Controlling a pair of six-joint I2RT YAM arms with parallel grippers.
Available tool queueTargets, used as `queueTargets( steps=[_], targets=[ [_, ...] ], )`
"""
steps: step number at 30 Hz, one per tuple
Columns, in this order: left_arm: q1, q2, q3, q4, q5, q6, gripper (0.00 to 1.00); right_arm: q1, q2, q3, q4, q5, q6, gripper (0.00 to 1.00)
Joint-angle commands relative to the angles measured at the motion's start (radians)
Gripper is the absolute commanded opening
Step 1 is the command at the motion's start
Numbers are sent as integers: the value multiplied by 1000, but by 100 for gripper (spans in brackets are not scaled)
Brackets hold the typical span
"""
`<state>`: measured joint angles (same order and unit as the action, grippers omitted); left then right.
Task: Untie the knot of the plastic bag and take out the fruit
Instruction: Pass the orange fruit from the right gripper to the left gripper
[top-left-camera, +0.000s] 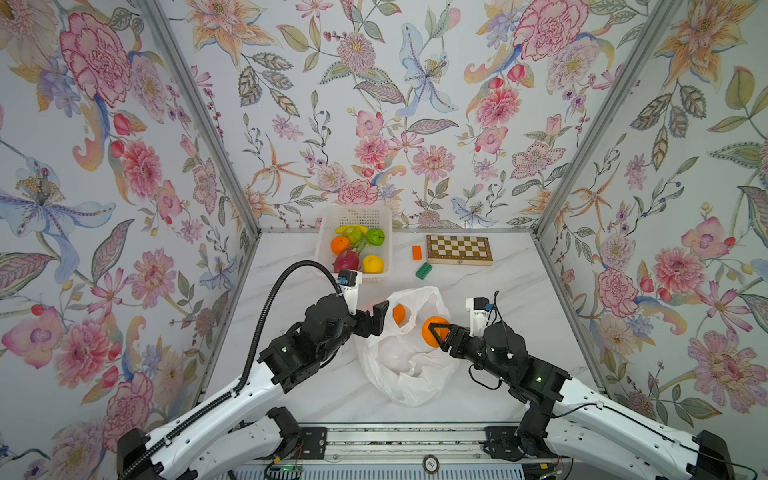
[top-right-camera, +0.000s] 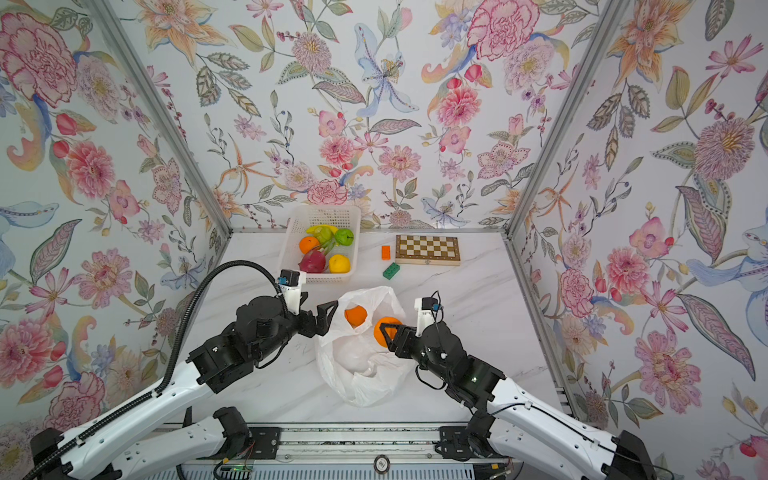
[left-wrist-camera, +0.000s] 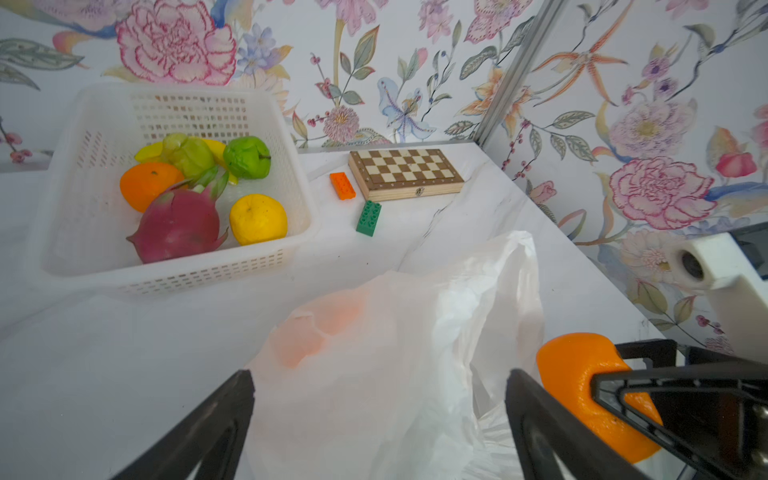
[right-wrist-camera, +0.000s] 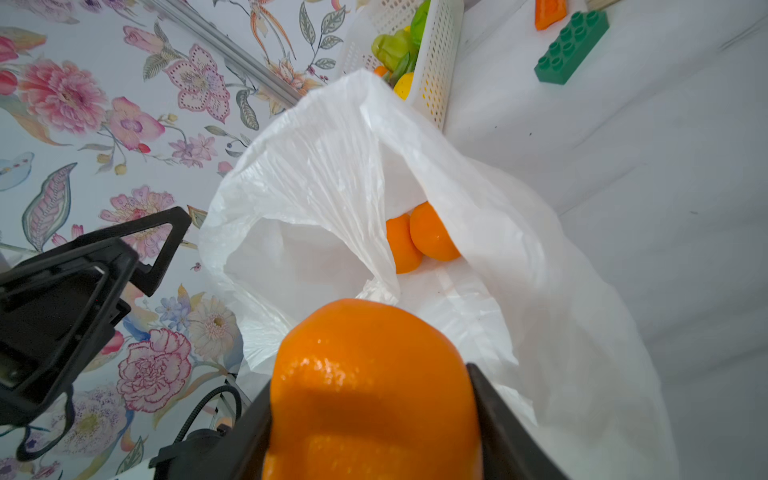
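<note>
**A:** From above, where is everything?

**B:** In both top views the plastic bag (top-left-camera: 409, 374) lies crumpled mid-counter (top-left-camera: 498, 299) with its mouth gaping. From the bag, the basket (top-left-camera: 323, 232) sits at 11 o'clock with fruit (top-left-camera: 372, 264) inside. The chessboard (top-left-camera: 459, 249) is at 1 o'clock. An orange brick (top-left-camera: 416, 252) and a green brick (top-left-camera: 423, 270) lie between basket and board.

**A:** And the arms?

**B:** The right gripper (top-left-camera: 435, 334) is at the bag's 2 o'clock rim, pinching the held orange (top-left-camera: 432, 322). The left gripper (top-left-camera: 376, 320) is at the 10 o'clock rim, fingers spread, nothing between them. The bagged oranges (top-left-camera: 399, 313) show as an orange patch in the mouth.

**A:** What does the left wrist view show?

**B:** Its own fingers (left-wrist-camera: 224, 415) stand wide apart over the bag's film, with an orange glow showing through it. The held orange sits just beside, in the other gripper.

**A:** And the right wrist view?

**B:** The held orange fills the gap, with a finger (right-wrist-camera: 498, 424) pressed against each side. Beyond it the bag gapes, and two bagged oranges lie touching each other inside. The spread left gripper is beside the bag.
</note>
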<state>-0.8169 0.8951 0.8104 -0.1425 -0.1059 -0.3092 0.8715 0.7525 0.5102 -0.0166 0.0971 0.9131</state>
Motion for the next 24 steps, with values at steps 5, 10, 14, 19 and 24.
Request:
queueTargets(
  steps=[5, 10, 14, 19, 24],
  targets=[
    [10, -39, -109, 338, 321, 249, 98, -64, -56, 63, -87, -43, -31, 38],
    [5, 24, -111, 462, 550, 355, 99, -73, -34, 127, -88, -106, -40, 38],
    [0, 83, -85, 502, 616, 413, 99, -73, -1, 171, -76, -156, -40, 38],
    [-20, 143, -58, 524, 627, 508, 99, -72, 37, 211, -51, -217, -27, 38],
    [-43, 185, -50, 530, 644, 580, 99, -73, 53, 205, 0, -268, -6, 38]
  ],
)
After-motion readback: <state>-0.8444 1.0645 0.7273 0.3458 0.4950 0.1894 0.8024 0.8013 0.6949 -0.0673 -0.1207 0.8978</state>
